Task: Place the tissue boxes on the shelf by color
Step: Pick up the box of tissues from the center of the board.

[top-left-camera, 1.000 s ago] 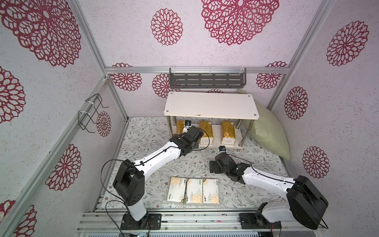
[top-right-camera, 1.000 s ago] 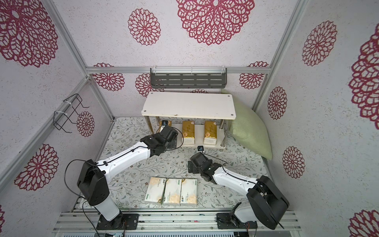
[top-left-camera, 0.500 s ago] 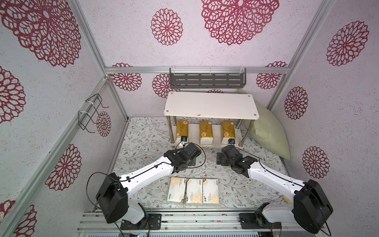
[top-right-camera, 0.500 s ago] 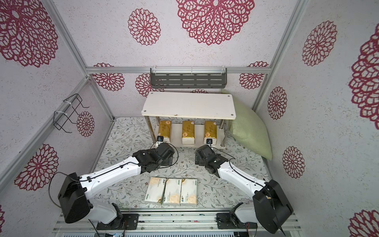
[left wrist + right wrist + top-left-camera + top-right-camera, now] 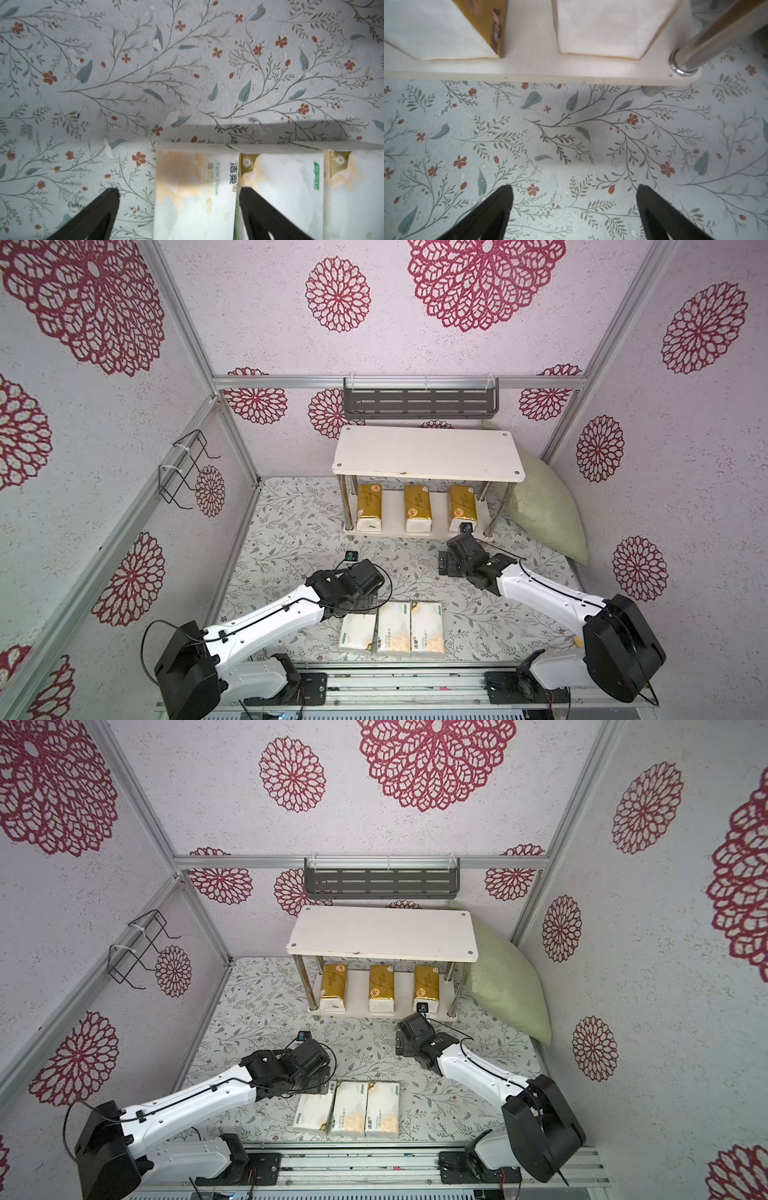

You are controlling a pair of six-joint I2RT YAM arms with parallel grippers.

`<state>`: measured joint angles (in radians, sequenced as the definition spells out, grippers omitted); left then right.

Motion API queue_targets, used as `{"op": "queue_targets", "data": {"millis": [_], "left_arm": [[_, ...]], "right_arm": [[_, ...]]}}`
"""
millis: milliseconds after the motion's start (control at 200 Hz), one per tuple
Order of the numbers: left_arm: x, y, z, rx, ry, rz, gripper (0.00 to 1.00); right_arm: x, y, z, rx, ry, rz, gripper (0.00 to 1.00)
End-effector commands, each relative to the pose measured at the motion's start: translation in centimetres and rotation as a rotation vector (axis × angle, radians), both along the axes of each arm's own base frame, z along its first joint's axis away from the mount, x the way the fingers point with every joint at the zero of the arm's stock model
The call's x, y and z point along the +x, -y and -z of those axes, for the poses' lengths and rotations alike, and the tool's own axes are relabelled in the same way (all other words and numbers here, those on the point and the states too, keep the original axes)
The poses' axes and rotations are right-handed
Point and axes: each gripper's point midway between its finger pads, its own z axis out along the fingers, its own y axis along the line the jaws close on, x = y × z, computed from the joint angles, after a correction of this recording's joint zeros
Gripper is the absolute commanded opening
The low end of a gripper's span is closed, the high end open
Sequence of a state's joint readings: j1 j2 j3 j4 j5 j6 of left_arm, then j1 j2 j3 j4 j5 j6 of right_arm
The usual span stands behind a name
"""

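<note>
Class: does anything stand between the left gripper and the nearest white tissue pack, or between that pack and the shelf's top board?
Nothing visible does. The open left gripper hangs over the end white pack. Its neighbour lies against it, leaving no gap on that side. The top board is bare.

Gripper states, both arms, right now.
Left gripper: open, straddling the end white tissue pack, not gripping it.
Right gripper: open, empty, above the floral mat in front of the shelf.
</note>
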<state>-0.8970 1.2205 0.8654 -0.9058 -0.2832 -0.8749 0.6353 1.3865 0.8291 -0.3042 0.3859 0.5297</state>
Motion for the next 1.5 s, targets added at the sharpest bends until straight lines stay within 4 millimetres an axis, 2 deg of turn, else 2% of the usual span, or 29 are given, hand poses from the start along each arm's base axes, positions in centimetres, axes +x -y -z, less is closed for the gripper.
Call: {"op": "queue_targets", "data": {"millis": [0, 215, 425, 1021, 1191, 1331, 1496], "left_arm": [[-2.0, 0.3, 0.7, -0.045, -0.057, 0.004, 0.98], [-3.6, 0.6, 2.4, -0.057, -0.101, 0.031, 0.97], [-4.8, 1.7, 3.7, -0.088, -0.149, 0.072, 0.97], [-5.5, 2.6, 5.2, -0.015, -0.186, 0.137, 0.97], [-4.9, 2.3, 5.5, 0.031, -0.164, 0.136, 1.00], [-3.4, 2.4, 4.5, 0.048, -0.107, 0.128, 0.93], [-1.1, 2.8, 3.4, 0.031, -0.051, 0.106, 0.90]], "right_arm": [[1.0, -0.8, -1.0, 0.022, 0.032, -0.021, 0.99], [1.1, -1.0, -0.4, 0.020, 0.026, -0.027, 0.99], [1.1, -1.2, 0.1, 0.022, 0.016, -0.033, 0.99], [1.2, -1.7, 0.6, 0.045, 0.012, -0.044, 0.99], [1.1, -1.8, 0.7, 0.051, 0.012, -0.045, 0.99], [0.9, -1.7, 0.9, 0.057, 0.011, -0.045, 0.99], [0.8, -1.8, 1.1, 0.064, 0.010, -0.046, 0.99]]}}
